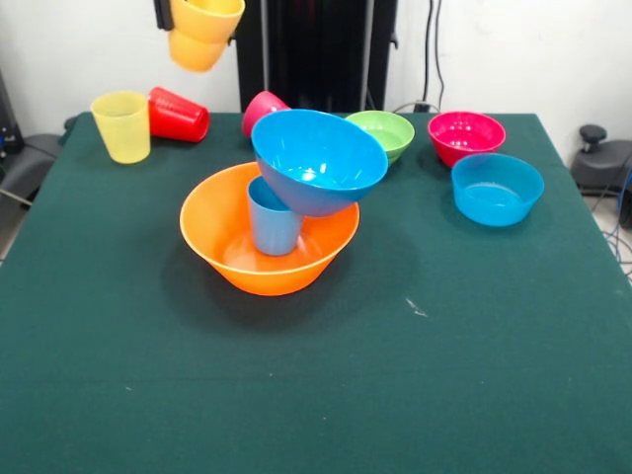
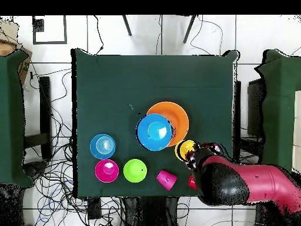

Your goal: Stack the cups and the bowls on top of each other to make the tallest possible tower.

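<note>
Hovering high at the top left of the front view, the hand (image 1: 164, 14) clamped on the rim of the yellow cup (image 1: 202, 32), lifted well clear of the green worktop (image 1: 326, 395) and tilted, mouth up; only a dark sliver of the hand showing at the cup's edge. Seen from overhead, same cup (image 2: 186, 149) just beside the large orange bowl (image 2: 176, 119), red and black arm (image 2: 247, 183) reaching in from the lower right. Sitting mid-worktop, the large orange bowl (image 1: 237, 259), with the light blue cup (image 1: 272, 225) standing upright inside it. Perched on that cup, the large blue bowl (image 1: 318, 160), tilted, mouth facing the front camera, lower side just at the orange bowl's far rim. Further back in the front view, a row of loose pieces: yellow cup (image 1: 121, 125) upright at the left, red cup (image 1: 179, 116) lying on its side just beside it, pink cup (image 1: 261, 107) partly hidden behind the blue bowl, green bowl (image 1: 385, 132) next along, magenta bowl (image 1: 466, 135) to its right, small blue bowl (image 1: 497, 189) nearer the front camera and close to the magenta one. All three small bowls upright, well apart from the tower.
</note>
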Controlling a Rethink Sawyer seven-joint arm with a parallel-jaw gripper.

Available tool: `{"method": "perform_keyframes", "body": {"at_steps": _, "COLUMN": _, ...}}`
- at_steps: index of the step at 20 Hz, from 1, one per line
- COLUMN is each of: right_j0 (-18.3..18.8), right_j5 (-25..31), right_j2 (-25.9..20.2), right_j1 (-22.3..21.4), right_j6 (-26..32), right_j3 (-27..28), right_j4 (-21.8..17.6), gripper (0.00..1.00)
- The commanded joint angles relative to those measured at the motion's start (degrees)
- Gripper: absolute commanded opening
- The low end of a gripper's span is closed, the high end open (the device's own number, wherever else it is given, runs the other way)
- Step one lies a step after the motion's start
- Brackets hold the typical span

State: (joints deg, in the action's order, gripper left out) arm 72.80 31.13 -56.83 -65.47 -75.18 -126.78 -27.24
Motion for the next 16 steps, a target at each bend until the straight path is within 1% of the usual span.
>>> {"method": "perform_keyframes", "body": {"at_steps": 1, "right_j0": -5.1, "right_j5": -2.5, "right_j2": 3.5, "right_j1": -2.8, "right_j6": -10.2, "right_j3": -5.5, "right_j4": 3.8, "gripper": 0.0}}
{"method": "perform_keyframes", "body": {"at_steps": 8, "right_j0": -7.4, "right_j5": -2.5, "right_j2": 4.8, "right_j1": -5.3, "right_j6": -10.2, "right_j3": -5.9, "right_j4": 5.7, "gripper": 0.0}}
{"method": "perform_keyframes", "body": {"at_steps": 13, "right_j0": -9.4, "right_j5": -3.6, "right_j2": 6.4, "right_j1": -5.5, "right_j6": -11.7, "right_j3": -6.9, "right_j4": 6.5, "gripper": 0.0}}
{"method": "perform_keyframes", "body": {"at_steps": 16, "right_j0": -10.4, "right_j5": -4.0, "right_j2": 7.5, "right_j1": -5.8, "right_j6": -11.6, "right_j3": -7.0, "right_j4": 6.9, "gripper": 0.0}}
